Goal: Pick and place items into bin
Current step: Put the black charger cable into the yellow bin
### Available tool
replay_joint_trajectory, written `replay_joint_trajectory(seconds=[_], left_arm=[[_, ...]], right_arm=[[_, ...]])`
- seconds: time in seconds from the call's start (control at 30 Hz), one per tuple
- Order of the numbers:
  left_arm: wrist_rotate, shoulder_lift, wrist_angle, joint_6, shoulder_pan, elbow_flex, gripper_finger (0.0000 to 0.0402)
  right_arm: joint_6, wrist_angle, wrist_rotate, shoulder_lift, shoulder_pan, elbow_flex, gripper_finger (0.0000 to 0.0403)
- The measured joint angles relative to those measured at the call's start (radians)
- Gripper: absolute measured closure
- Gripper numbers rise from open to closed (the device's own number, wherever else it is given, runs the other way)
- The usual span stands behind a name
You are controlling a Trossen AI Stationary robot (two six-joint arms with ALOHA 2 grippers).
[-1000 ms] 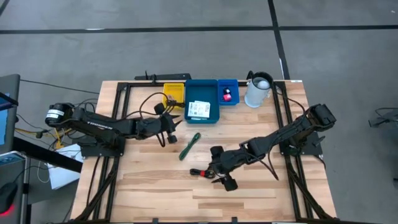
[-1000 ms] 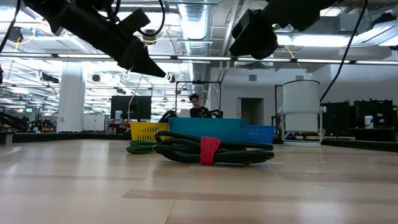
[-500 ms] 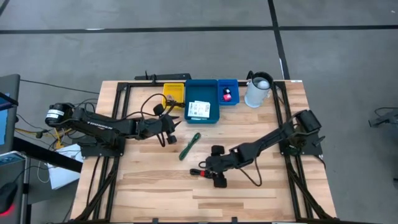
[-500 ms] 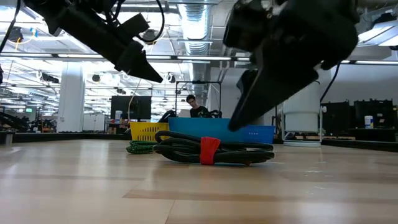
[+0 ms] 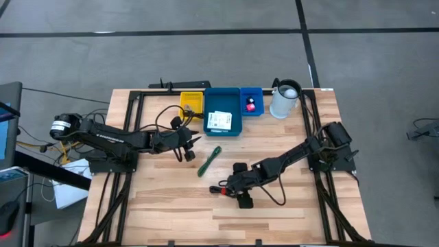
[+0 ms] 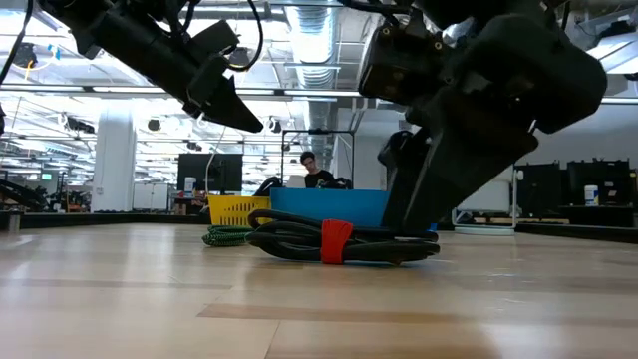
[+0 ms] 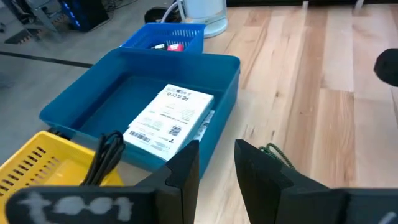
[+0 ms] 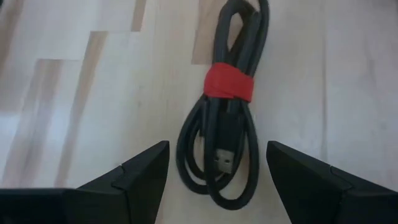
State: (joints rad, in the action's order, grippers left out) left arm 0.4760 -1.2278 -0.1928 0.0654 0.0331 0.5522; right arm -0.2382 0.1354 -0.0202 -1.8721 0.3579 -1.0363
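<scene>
Black and bound with a red band, the coiled cable is lying flat on the wooden tabletop, at about six o'clock from the bins. The right claw is hanging low over it with its fingers spread wide to either side of the coil, not yet gripping it. The green coiled cord is resting on the boards at roughly ten o'clock from the cable, well apart from it.

At the twelve o'clock edge, the large blue bin is holding a white printed packet. The small blue bin touching it on the three o'clock side is carrying the pink round piece, and the yellow basket on the nine o'clock side is holding a dark cord. The white jug is standing just beside the small bin.

Compared with a second ago, the right arm has come down and in over the cable, now filling much of the low view; the left arm has barely shifted.

The left claw is hovering near the large bin's front wall, its fingers only slightly apart and holding nothing. Only the right wrist view is showing the cable's plug end inside the coil; only the low view is showing a person seated far behind the bins.
</scene>
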Motion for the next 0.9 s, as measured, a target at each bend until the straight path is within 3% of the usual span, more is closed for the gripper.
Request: replay_joint_trajectory(seconds=[0.5, 0.9], left_arm=[[-0.007, 0.000, 0.001, -0.025, 0.000, 0.000, 0.0310], [-0.007, 0.000, 0.001, -0.052, 0.000, 0.000, 0.0310]], right_arm=[[0.015, -0.022, -0.039, 0.002, -0.057, 0.060, 0.0141], [0.117, -0.067, -0.030, -0.001, -0.087, 0.062, 0.0206]])
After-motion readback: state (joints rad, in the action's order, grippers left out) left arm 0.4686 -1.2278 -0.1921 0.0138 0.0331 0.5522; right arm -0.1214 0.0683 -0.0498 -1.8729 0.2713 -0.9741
